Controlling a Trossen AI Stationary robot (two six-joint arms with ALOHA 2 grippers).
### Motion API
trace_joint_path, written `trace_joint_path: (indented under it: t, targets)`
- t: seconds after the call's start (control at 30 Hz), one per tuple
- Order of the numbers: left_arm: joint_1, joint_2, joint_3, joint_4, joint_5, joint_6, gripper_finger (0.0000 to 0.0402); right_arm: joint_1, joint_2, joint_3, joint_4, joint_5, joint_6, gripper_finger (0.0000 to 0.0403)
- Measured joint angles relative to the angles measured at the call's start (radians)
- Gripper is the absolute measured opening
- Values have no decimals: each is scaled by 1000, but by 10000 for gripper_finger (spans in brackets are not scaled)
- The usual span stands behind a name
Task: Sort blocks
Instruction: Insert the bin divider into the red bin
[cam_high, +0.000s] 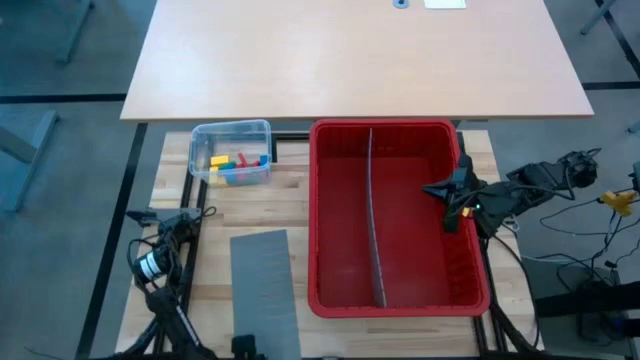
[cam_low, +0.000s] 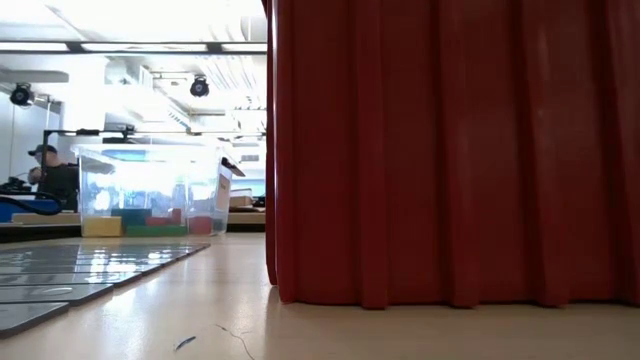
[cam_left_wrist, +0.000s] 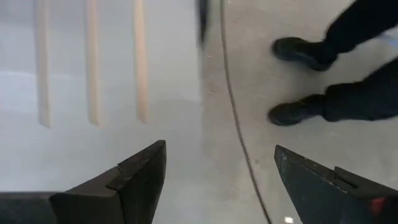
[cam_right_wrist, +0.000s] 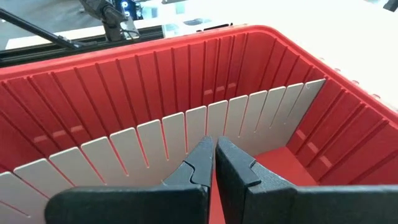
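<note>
A large red ribbed plastic bin sits toward the counter's right edge, split lengthwise by a grey slotted divider panel. Another flat grey slotted panel lies by the near edge. Near the far left corner, a small clear plastic tub holds the coloured toy blocks — yellow, red, green, blue. The right end effector hangs over the bin, fingers pressed together, empty. The left end effector waits at the near edge — spread wide, empty.

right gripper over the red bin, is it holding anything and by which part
Nothing. The right gripper is shut on itself, empty, over the red bin. The blocks lie in the clear tub.
</note>
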Motion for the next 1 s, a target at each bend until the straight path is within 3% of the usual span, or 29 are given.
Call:
trace_joint_path:
  t: [0.23,1.0]
  targets:
    - [4,4,-2,-78,-4,8,273,0,0,-2,-1,0,11,0]
    - [5,67,33,-46,-45,170,272,0,0,-2,0,29,29,0]
